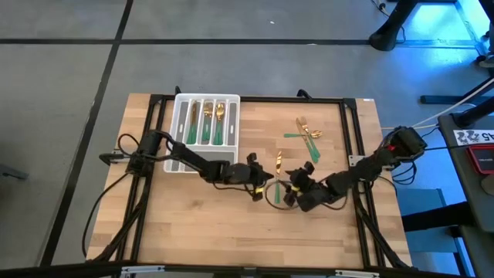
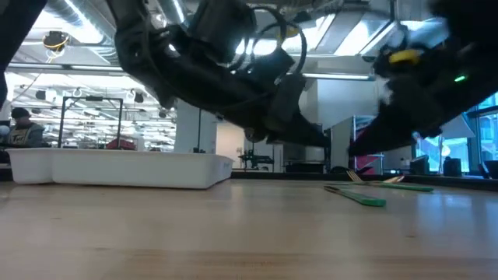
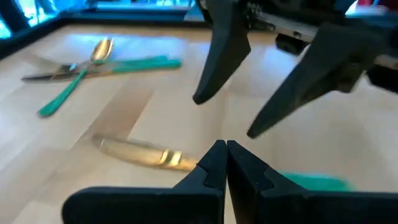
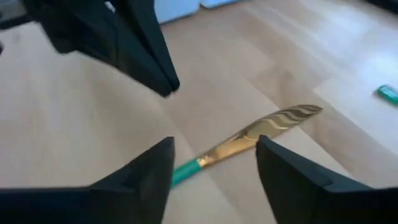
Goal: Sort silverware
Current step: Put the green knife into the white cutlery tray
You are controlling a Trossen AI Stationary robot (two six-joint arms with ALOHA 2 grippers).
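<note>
A knife (image 1: 278, 164) with a gold blade and a green handle lies flat on the wooden table; it also shows in the left wrist view (image 3: 140, 152) and the right wrist view (image 4: 249, 140). My left gripper (image 3: 226, 152) is shut and hangs well above the table, left of the knife, near where blade meets handle. In the right wrist view the left gripper's tip (image 4: 168, 84) stands clear of the knife. My right gripper (image 4: 214, 142) is open, both fingers to the right of the knife, and faces the left gripper (image 1: 258, 185). More silverware fills the white tray (image 1: 179, 127).
Loose forks and spoons lie crossed in a small pile (image 1: 305, 133) toward the table's far right; they also show in the left wrist view (image 3: 93, 62). The white tray (image 2: 117, 167) sits at the far left. A black frame (image 1: 351, 131) edges the table. Bare wood lies near me.
</note>
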